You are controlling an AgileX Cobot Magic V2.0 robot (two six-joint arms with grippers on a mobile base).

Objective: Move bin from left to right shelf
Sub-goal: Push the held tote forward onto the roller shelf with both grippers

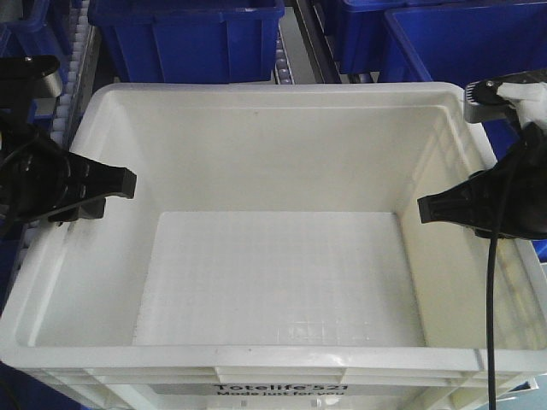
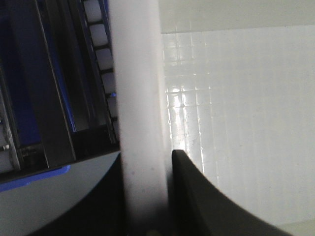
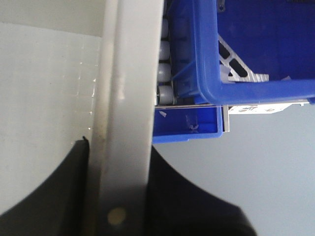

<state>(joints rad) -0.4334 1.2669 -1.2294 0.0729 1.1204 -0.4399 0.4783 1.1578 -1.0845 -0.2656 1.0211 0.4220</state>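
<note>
Left gripper (image 2: pixel 145 158) is clamping the left wall of the bin (image 1: pixel 282 149), with one black finger (image 2: pixel 197 196) pressing on the inside and the other sitting outside. In the front view only its inner finger is showing over the rim, and the outer one is hiding behind the wall. Right gripper (image 3: pixel 118 147) is pinching the right wall in the same way, with a dark finger on each side of the pale rim. Its wrist is cut off at the frame edge. A black cable (image 1: pixel 490 325) is hanging from it across the near right corner of the bin.

The bin is sitting between the two grippers, near the camera, with nothing lying on its ribbed floor. The black print on its near side is wholly in view just above the bottom of the frame. Its underside is hidden, so whether it is resting on anything cannot be told.

Just beyond its far rim the roller shelf (image 1: pixel 68 77) is carrying dark blue bins (image 1: pixel 192 34), their tops cropped. White rollers (image 2: pixel 98 34) are showing only in narrow strips beside the bin walls. Which of the two shelves this is cannot be told.
</note>
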